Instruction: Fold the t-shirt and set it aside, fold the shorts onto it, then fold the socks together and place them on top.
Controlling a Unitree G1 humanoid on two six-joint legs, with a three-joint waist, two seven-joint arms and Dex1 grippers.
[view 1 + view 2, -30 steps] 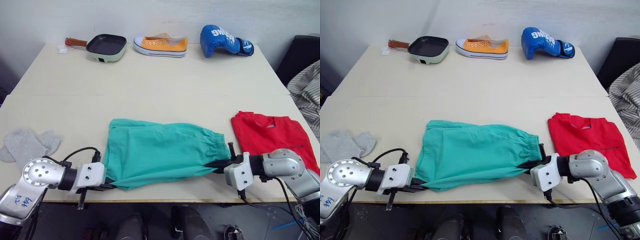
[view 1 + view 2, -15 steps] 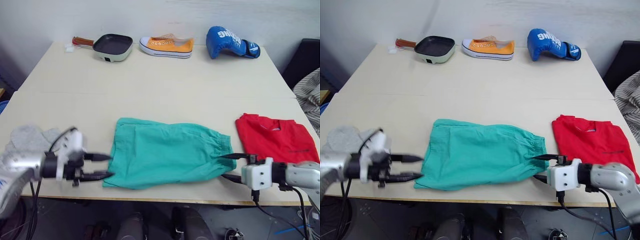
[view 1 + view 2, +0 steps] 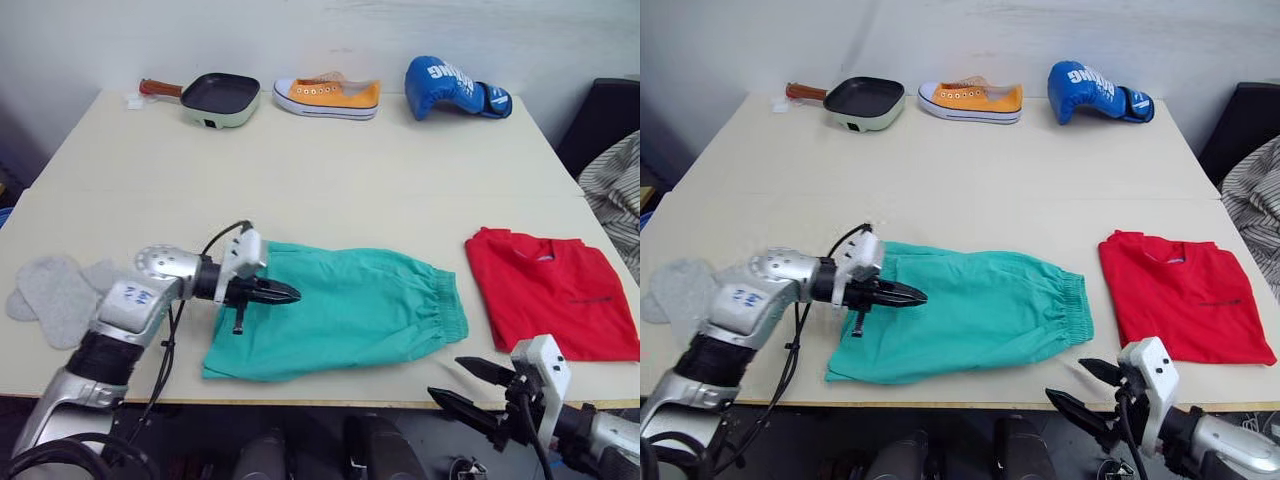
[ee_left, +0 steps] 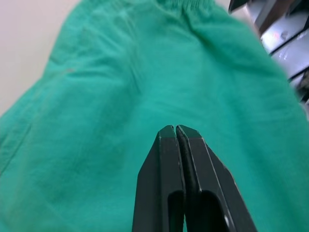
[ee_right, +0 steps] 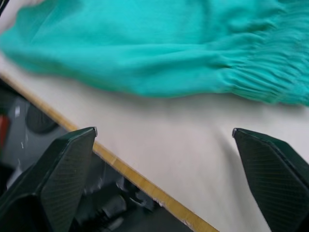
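Pressing together with no gap and nothing between them, the two black fingers of the left gripper (image 3: 285, 294) hover over the leg end of the shorts (image 3: 345, 310), pointing toward the waistband; the left wrist view shows the closed tips (image 4: 175, 131) above smooth teal-green cloth. The right gripper (image 3: 465, 386) sits above the near edge of the table (image 3: 320, 170), off the cloth, its two fingers spread wide apart and empty; the right wrist view shows the textured finger pads (image 5: 63, 169) flanking the table edge with the shorts' gathered hem beyond. One pair of shorts lies flat near the front edge of the table, soft fabric, leg ends to the robot's left, puckered elastic waistband to the right. One t-shirt (image 3: 550, 290), bright red cotton, lies folded into a rough rectangle just to the right of the shorts, apart from them, collar toward the far side. Two socks (image 3: 55, 295), light grey and fuzzy, lie flat and overlapping at the left edge of the table, well apart from the shorts. Along the far edge stand three items in a row: one square pan (image 3: 215, 96) with a pale green body, dark inner surface and brown handle, holding nothing; one orange canvas sneaker (image 3: 328, 95) with white sole; one glossy blue boxing glove (image 3: 450, 82)
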